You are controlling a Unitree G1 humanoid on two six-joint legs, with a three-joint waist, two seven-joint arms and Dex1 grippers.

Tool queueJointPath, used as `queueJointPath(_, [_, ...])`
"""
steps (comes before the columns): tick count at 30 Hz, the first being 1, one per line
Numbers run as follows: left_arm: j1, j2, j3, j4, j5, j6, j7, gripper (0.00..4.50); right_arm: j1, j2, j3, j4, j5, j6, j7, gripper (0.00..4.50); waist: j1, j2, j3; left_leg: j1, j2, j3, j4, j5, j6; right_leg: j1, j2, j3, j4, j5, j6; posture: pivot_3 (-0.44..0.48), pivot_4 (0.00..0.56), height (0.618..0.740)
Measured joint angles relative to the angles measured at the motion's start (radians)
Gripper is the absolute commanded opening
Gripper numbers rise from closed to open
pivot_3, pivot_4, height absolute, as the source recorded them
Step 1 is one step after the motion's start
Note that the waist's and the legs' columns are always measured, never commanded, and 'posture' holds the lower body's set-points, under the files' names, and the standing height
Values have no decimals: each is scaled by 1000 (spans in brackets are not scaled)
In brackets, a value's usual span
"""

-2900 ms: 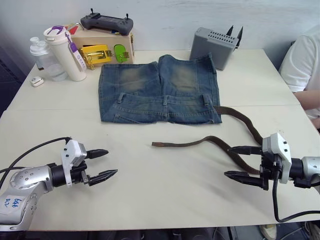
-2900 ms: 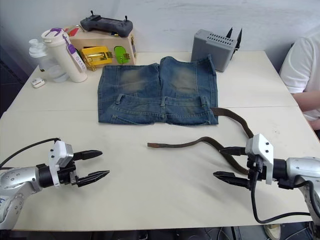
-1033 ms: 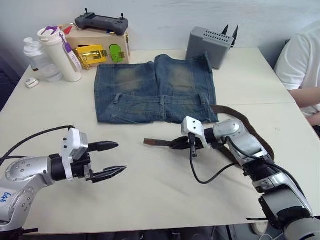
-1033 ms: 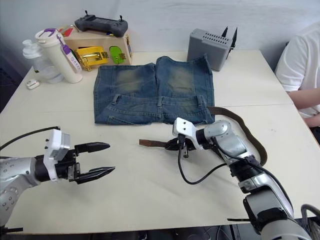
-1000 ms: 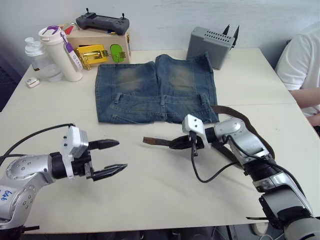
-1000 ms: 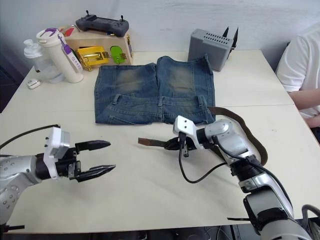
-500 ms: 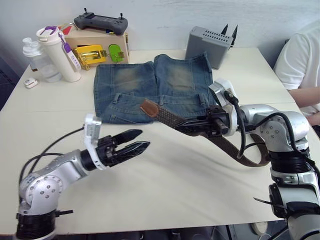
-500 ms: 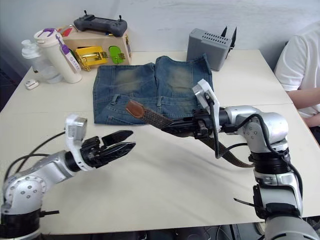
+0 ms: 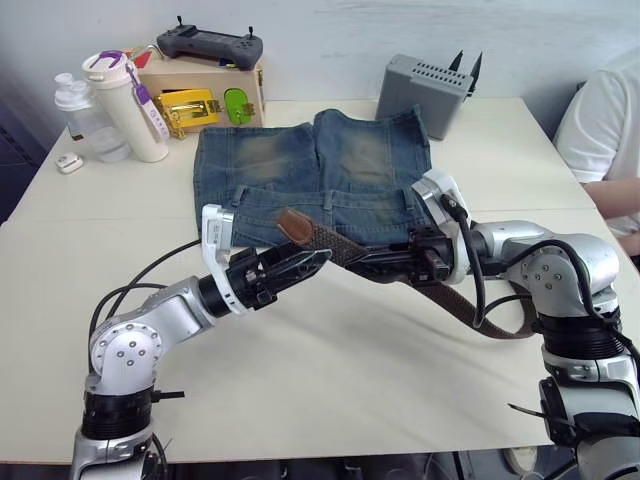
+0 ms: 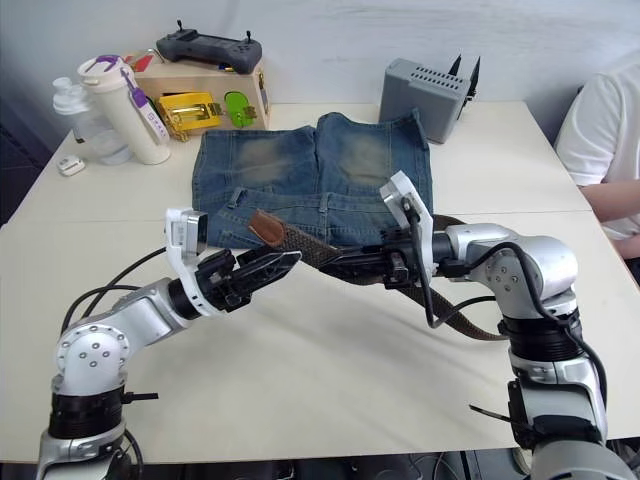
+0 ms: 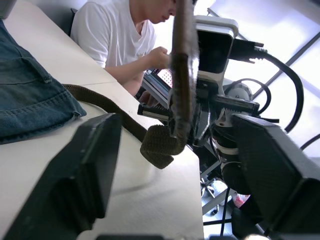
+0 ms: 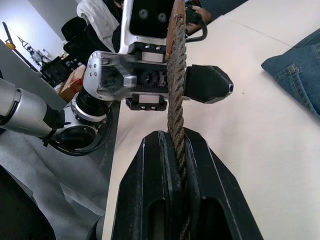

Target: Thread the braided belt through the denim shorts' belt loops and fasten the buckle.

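Black fingers of the right gripper (image 9: 372,264) are clenched tight on the braided belt (image 9: 325,240), holding it up off the table (image 9: 330,390). Its tan leather tip (image 9: 292,221) sticks up in the air in front of the denim shorts (image 9: 315,175). From the grip, the belt droops down toward the table's right edge, makes a loop there, and runs back to the near right corner of the shorts. The left gripper (image 9: 300,266) points at the belt with its fingers spread apart, one on each side of the belt, just below the tip; I cannot tell if they touch it. The shorts lie flat in the middle of the table toward the far edge, waistband nearest the robot, with belt loops (image 9: 332,203) along it. A person (image 9: 610,130) in a white shirt sits at the table's right edge.
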Motion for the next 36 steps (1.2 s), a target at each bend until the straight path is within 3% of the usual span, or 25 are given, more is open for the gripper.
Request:
queueJointPath(4, [0, -2, -10, 6, 2, 0, -16, 529, 21, -16, -8, -29, 10, 13, -31, 0, 1, 0, 0, 0, 0, 0, 0, 0, 0, 0, 0, 0, 0, 0, 0, 0, 150, 735])
queueJointPath(5, [0, -4, -15, 6, 5, -1, -21, 48, 23, -17, -18, -32, 13, 16, -45, 427, 1, 0, 0, 0, 0, 0, 0, 0, 0, 0, 0, 0, 0, 0, 0, 0, 150, 735])
queueJointPath(9, [-9, -14, -26, 20, 21, -3, -26, 0, 44, -23, -73, -46, 53, 40, -94, 1925, 2, 0, 0, -1, 0, 0, 0, 0, 0, 0, 0, 0, 0, 0, 0, 0, 150, 735])
queueJointPath(12, [-34, -27, -24, 60, 34, -9, -13, 0, 80, -63, -161, -72, 114, 69, -132, 3387, 3, 0, 0, -1, 0, 0, 1, 0, 0, 0, 0, 0, 0, 0, 1, 0, 150, 735])
queueJointPath(15, [-51, -46, -16, 86, 34, -10, 1, 0, 107, -95, -272, -71, 167, 92, -187, 4426, 4, 0, 0, -2, 0, 0, 1, 0, 0, 0, 0, 0, -1, 1, 1, 0, 150, 735])
queueJointPath(17, [-57, -60, -11, 102, 33, -9, 20, 0, 126, -105, -376, -73, 233, 114, -245, 4426, 4, 0, 0, -2, 0, -1, 1, 0, 0, 0, 0, 0, -1, 1, 1, 0, 150, 735])
queueJointPath(24, [-108, -115, 3, 151, 11, -9, 83, 0, 258, -62, -533, -175, 397, 114, -379, 4426, 4, -1, 0, -2, 0, -2, 0, 0, 0, 0, 1, 0, -2, 1, 2, 0, 150, 735])
queueJointPath(27, [-122, -130, 12, 167, 0, -8, 102, 0, 321, -13, -536, -213, 452, 109, -426, 4426, 0, -1, 0, -3, 0, -1, 1, 0, 0, 0, 1, 0, -2, 1, 3, 0, 150, 735])
queueJointPath(31, [-133, -147, 18, 174, -26, 6, 159, 0, 455, 69, -518, -304, 657, 55, -566, 4426, -1, 0, 0, -3, 0, -2, 0, 0, 0, -1, 1, 0, -1, 1, 3, 0, 150, 735])
queueJointPath(32, [-143, -148, 21, 183, -29, 18, 192, 0, 506, 116, -482, -354, 728, 30, -617, 4426, 0, 0, 0, -4, 1, -3, 0, 0, -1, -1, 2, 0, -1, 1, 3, 0, 150, 735])
queueJointPath(36, [-189, -174, 22, 201, -104, 41, 282, 0, 640, 319, -354, -417, 696, -31, -713, 4426, 2, -2, -1, -8, 0, -5, 2, 0, 0, -3, 1, 0, -1, 1, 5, 0, 150, 735])
